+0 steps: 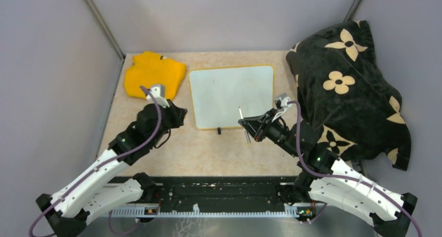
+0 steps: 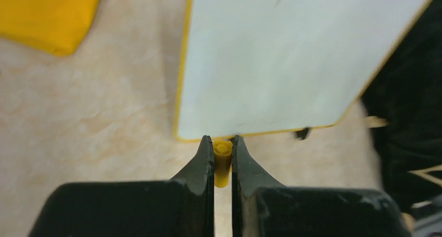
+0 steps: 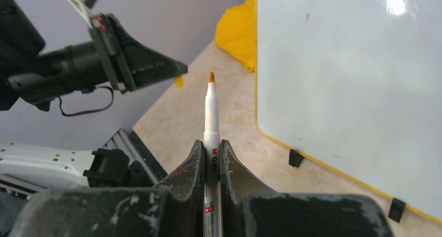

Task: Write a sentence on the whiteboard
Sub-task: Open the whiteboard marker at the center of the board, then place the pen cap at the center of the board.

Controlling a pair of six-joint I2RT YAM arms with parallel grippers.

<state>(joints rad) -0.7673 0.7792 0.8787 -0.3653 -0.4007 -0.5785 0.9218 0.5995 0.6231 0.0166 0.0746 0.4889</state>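
Whiteboard (image 1: 231, 96) lies flat at the middle of the tan table (image 1: 208, 153), its white face ringed by a thin yellow rim and small black feet (image 3: 295, 158) showing along its near edge. Starting at the left, we see a crumpled yellow cloth (image 1: 154, 74) at the far corner, just beside the board's left edge and not touching it. Nearer to us, the left gripper (image 2: 222, 143) hangs above the table close to the board's near-left corner, its jaws pressed together on a small yellow cap (image 2: 222, 161) that stands between the fingertips. Across the board's near edge, the right gripper (image 3: 211, 146) is clamped on a white marker (image 3: 211, 112), whose bare orange tip points away from the arm. From above, that tip falls over the board's near-right part; in the wrist view it stands in the air, clear of the surface. At the far right, we see a black blanket (image 1: 349, 91) with cream flowers, heaped against the wall and stopping just short of the board's right edge.
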